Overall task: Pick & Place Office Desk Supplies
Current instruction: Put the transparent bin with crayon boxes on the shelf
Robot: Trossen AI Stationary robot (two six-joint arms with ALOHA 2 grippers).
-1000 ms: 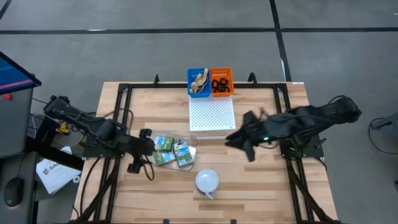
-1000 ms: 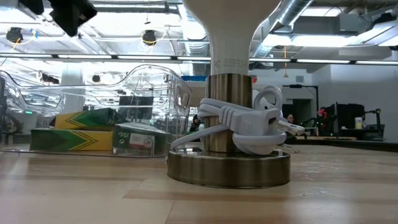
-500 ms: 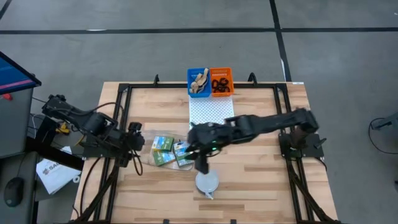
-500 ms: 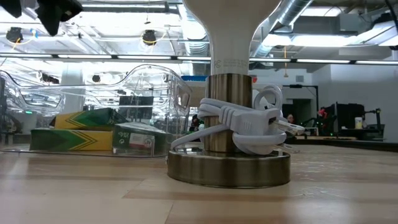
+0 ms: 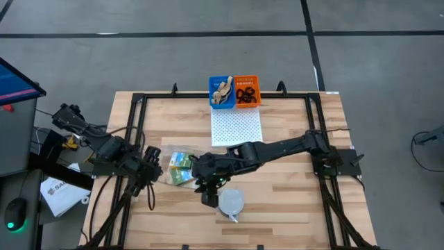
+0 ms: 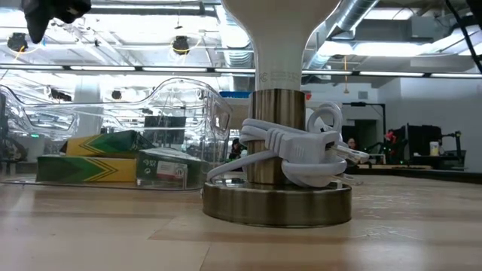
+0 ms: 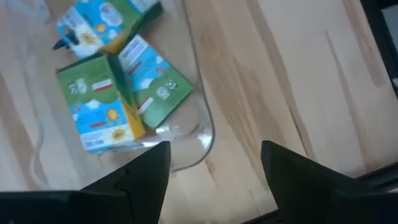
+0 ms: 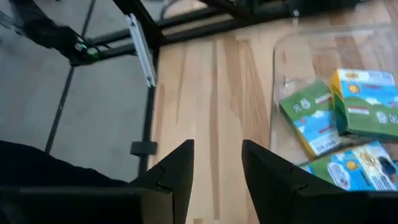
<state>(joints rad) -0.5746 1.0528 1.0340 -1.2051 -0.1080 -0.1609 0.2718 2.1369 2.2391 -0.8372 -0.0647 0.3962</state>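
Nearest the front edge of the surface [image 5: 277,208] sits a lamp [image 5: 231,202] with its white cord wrapped round the brass base, not part of the job as far as I can tell. Just behind it, a clear tray [image 7: 198,146] holds the crayon boxes [image 5: 182,168], a few of them lying flat in a loose pile, left of centre.

Both arms are crowding that tray. The right gripper [image 5: 206,194] reaches all the way across and hovers at the tray's near right side, fingers apart and holding nothing. The left gripper [image 5: 148,164] sits just left of the tray, also spread open and empty.

So I'd call this the approach step for grabbing a crayon box. Next move probably needs one gripper to drop in over a single box and line up across its narrow side without bumping the other arm.

At the far edge, a blue bin [image 5: 221,91] and orange bin [image 5: 246,90] sit side by side.
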